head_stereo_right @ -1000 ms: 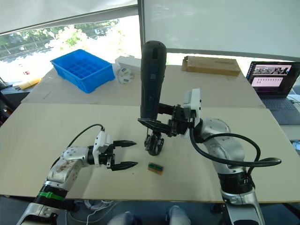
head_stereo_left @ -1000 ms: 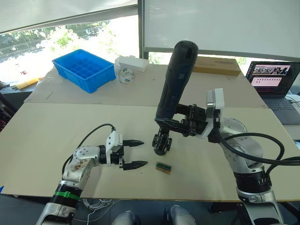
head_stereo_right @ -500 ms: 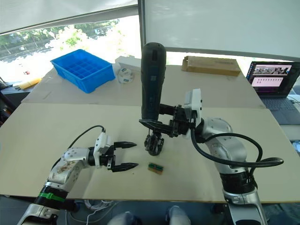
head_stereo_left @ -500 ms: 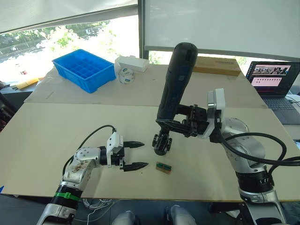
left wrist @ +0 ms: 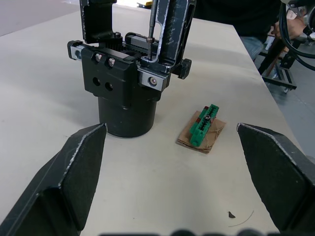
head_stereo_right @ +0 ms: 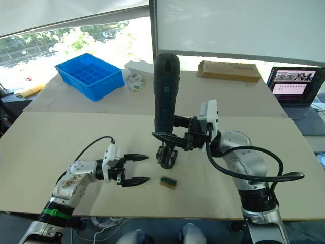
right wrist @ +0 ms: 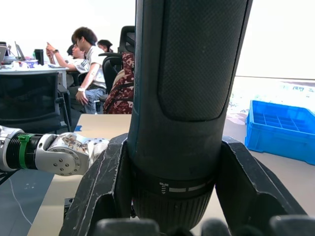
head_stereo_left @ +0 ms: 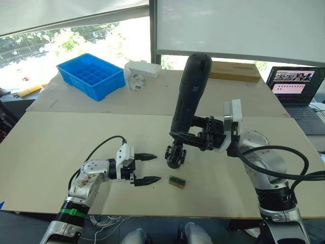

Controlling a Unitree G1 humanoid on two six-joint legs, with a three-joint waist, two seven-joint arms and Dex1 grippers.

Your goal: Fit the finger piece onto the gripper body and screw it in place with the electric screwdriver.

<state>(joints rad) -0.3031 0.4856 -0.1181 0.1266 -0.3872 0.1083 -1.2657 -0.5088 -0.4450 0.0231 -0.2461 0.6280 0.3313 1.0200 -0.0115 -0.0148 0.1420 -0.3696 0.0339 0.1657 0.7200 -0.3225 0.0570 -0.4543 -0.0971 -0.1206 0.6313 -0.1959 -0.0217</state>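
Lowered a little since a moment ago: electric screwdriver, gripped upright and leaning slightly in the right gripper, thin bit down on top of the gripper body near the middle of the table. Left gripper just beside that body, fingers spread wide and holding nothing, small green-and-tan block close by. Hard to pick out the finger piece among the black parts; screwdriver's lower end hidden behind the right gripper's fingers.

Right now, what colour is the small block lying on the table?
Green, on a tan base; the left wrist view shows it best.
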